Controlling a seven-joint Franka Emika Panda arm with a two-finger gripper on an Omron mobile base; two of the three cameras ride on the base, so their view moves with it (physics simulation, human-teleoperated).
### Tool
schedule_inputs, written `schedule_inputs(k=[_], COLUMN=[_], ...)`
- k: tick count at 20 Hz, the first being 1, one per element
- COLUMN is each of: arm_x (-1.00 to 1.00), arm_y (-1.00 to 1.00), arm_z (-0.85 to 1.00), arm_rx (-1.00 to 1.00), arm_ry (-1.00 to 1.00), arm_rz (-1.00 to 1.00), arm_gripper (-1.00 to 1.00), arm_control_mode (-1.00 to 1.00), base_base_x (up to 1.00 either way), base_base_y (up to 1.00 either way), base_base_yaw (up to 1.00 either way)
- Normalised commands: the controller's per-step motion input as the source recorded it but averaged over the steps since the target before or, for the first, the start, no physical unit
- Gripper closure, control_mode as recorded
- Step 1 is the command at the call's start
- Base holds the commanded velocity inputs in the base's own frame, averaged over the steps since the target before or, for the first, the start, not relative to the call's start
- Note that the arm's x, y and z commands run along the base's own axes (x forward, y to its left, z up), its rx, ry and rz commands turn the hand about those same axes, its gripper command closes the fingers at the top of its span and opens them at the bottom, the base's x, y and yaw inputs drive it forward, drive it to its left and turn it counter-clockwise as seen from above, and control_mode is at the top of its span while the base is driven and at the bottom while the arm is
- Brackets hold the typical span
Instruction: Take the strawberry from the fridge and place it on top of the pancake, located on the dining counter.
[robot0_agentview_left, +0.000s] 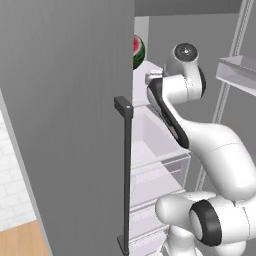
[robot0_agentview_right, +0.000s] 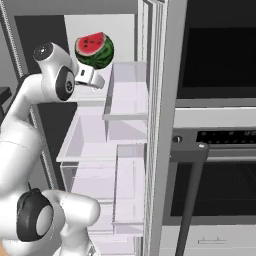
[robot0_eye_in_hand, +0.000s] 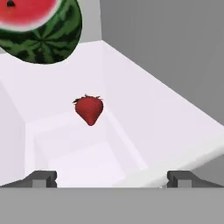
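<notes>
Red strawberry (robot0_eye_in_hand: 89, 109) | ahead of open hand (robot0_eye_in_hand: 112, 178) | on fridge (robot0_agentview_left: 70, 100) shelf

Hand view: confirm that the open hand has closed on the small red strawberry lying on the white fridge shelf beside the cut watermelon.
Not right. In the hand view the hand is open and has not closed on anything: the small red strawberry lies free on the white fridge shelf, ahead of the fingertips and apart from them. The red-and-green cut watermelon does sit nearby on the shelf.
</notes>
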Motion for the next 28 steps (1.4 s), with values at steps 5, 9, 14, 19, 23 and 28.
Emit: schedule_inputs(k=[5, 9, 14, 19, 23, 28], arm_x=[0.34, 0.32, 0.46, 0.52, 0.49, 0.47], arm_y=[0.00, 0.00, 0.00, 0.00, 0.00, 0.00], arm_z=[-0.12, -0.34, -0.22, -0.09, -0.09, -0.11], arm_rx=[0.00, 0.00, 0.00, 0.00, 0.00, 0.00], arm_ry=[0.01, 0.00, 0.00, 0.00, 0.00, 0.00], arm_rz=[0.07, 0.11, 0.09, 0.06, 0.04, 0.01], arm_gripper=[-1.00, -1.00, -1.00, -1.00, -1.00, -1.00], arm_control_mode=[-1.00, -1.00, -1.00, -1.00, -1.00, -1.00], base_base_x=[0.00, 0.00, 0.00, 0.00, 0.00, 0.00], base_base_y=[0.00, 0.00, 0.00, 0.00, 0.00, 0.00], base_base_yaw=[0.00, 0.00, 0.00, 0.00, 0.00, 0.00])
